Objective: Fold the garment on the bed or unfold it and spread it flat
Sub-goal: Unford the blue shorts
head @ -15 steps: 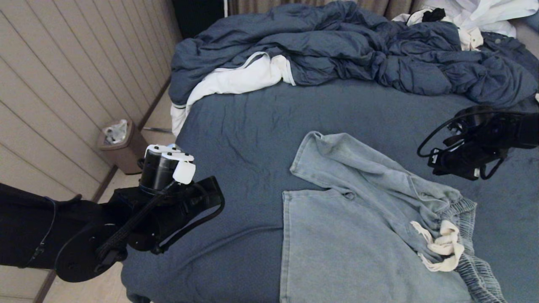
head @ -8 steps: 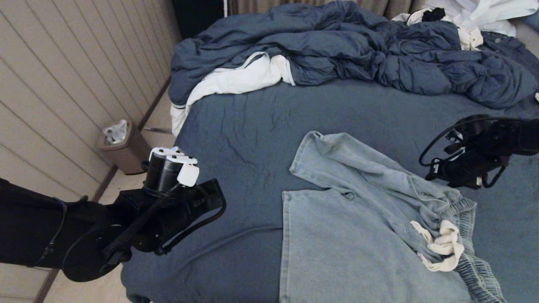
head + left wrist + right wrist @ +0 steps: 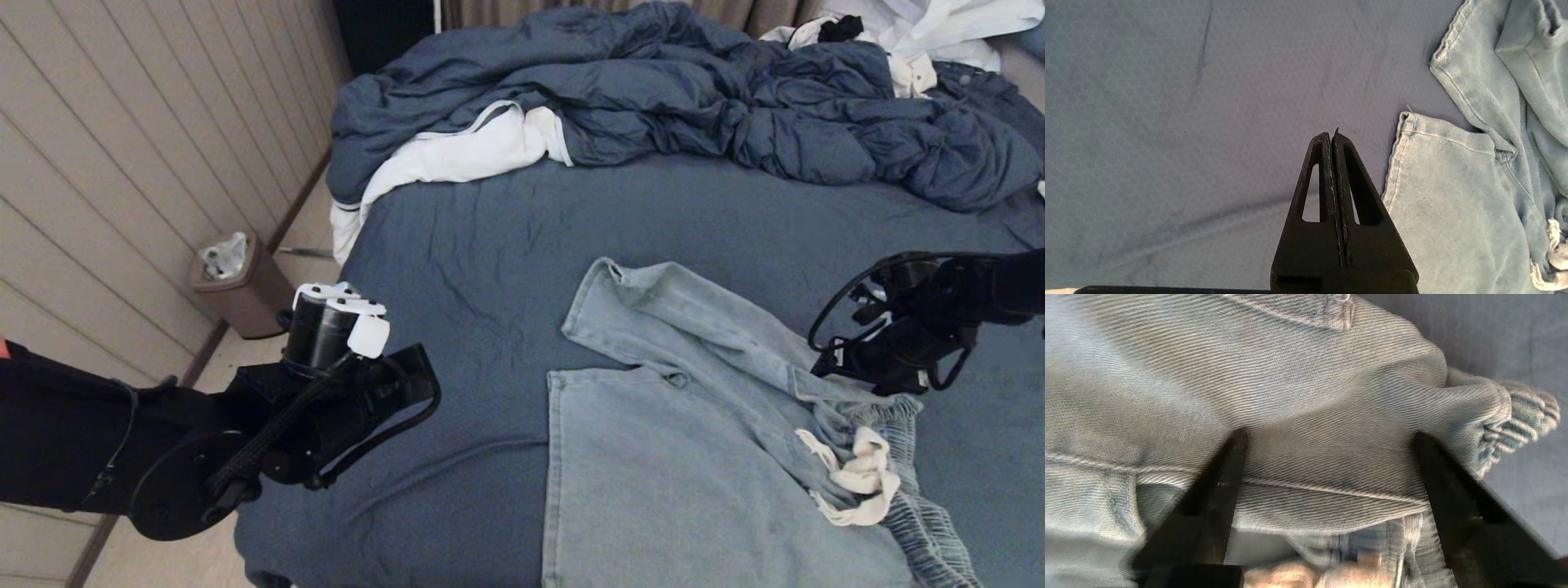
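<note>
Beige slatted wall panels run down the left side, with a small brown bin [image 3: 233, 284] on the floor, right next to the wide bed with its dark slate-blue sheet [image 3: 490, 245]. Over the bed's left edge, the left gripper [image 3: 1333, 136] hangs with its fingers pressed together on nothing. Further right, the light blue washed-denim shorts [image 3: 694, 441] lie rumpled on the sheet, cream drawstring [image 3: 857, 478] bunched up, and the right gripper [image 3: 1327, 443] sits with its fingers spread wide over the fabric near the ribbed waistband [image 3: 1523, 412].

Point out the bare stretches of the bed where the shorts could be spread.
Bare sheet of the bed lies between the duvet and the shorts, and left of the shorts toward the left gripper. Crowded: the waistband end under the right gripper.
</note>
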Robot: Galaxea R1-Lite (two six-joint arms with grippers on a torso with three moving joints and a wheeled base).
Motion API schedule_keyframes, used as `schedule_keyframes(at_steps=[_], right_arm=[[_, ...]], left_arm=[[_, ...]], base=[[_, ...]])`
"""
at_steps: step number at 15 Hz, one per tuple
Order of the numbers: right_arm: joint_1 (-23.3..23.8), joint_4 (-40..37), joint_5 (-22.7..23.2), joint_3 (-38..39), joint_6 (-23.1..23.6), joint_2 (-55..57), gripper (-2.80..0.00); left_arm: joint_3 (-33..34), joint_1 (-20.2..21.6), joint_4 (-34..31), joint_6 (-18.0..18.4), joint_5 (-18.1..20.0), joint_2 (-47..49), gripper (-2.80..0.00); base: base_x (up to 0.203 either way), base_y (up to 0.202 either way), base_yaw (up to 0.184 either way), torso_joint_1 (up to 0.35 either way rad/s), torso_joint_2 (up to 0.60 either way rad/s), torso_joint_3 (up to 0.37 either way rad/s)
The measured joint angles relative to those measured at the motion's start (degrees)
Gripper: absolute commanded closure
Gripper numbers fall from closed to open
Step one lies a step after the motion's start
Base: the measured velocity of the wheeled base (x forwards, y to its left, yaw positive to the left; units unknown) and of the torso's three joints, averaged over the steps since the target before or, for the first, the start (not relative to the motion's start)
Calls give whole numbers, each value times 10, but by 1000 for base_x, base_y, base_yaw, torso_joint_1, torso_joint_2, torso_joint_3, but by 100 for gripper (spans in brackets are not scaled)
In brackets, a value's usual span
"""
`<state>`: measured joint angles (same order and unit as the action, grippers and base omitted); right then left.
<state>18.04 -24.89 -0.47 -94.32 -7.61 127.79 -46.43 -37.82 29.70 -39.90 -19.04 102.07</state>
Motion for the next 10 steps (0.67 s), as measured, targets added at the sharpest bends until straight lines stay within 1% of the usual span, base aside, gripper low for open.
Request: schedule_keyframes(at_steps=[7,10], right_arm=[[1,15,2,-49,-7,44,0],[1,15,1,-95,-25,44,0]], left_arm=[[-1,0,1,1,1,16,0],[-1,-1,9,-1,1,23,0]], base=[[0,0,0,0,0,0],[0,0,0,0,0,0]])
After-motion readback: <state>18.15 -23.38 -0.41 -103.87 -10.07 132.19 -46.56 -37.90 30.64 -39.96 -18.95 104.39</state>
